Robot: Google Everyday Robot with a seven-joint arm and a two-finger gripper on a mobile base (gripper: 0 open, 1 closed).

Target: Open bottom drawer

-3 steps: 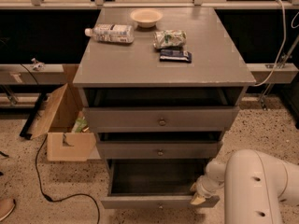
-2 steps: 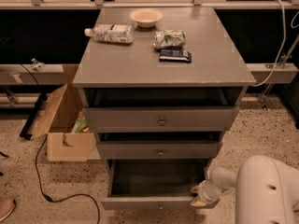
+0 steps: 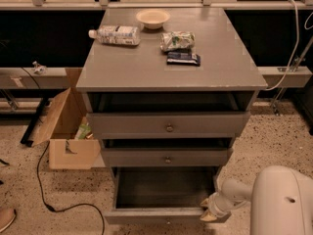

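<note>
**A:** Where is the gripper?

**B:** The gripper point(image 3: 207, 210) sits low at the right front corner of the bottom drawer point(image 3: 161, 215), right against the end of its front panel. I cannot tell whether it is clamped or slack. The white arm point(image 3: 281, 202) behind it comes in from the lower right.

**A:** And the bottom drawer itself?

**B:** It stands well out, its front panel ahead of the two above, with its dark inside in plain view. The middle drawer point(image 3: 166, 156) and the top drawer point(image 3: 168, 124) each stand out a little, with a dark gap above each.

**A:** What is on the desk?

**B:** On the grey desk top point(image 3: 142, 72), a pale bowl point(image 3: 153, 18) sits at the middle of the back edge. A plastic bottle point(image 3: 115, 35) lies on its side toward the back-left corner. Right of centre is a crumpled snack bag point(image 3: 177, 40), with a dark flat packet point(image 3: 183, 58) just in front of it.

**A:** Anything beyond that?

**B:** Below the desk's left edge, an open cardboard box point(image 3: 66, 126) stands on the speckled floor, with a black cable point(image 3: 44, 190) trailing in front of it.
</note>
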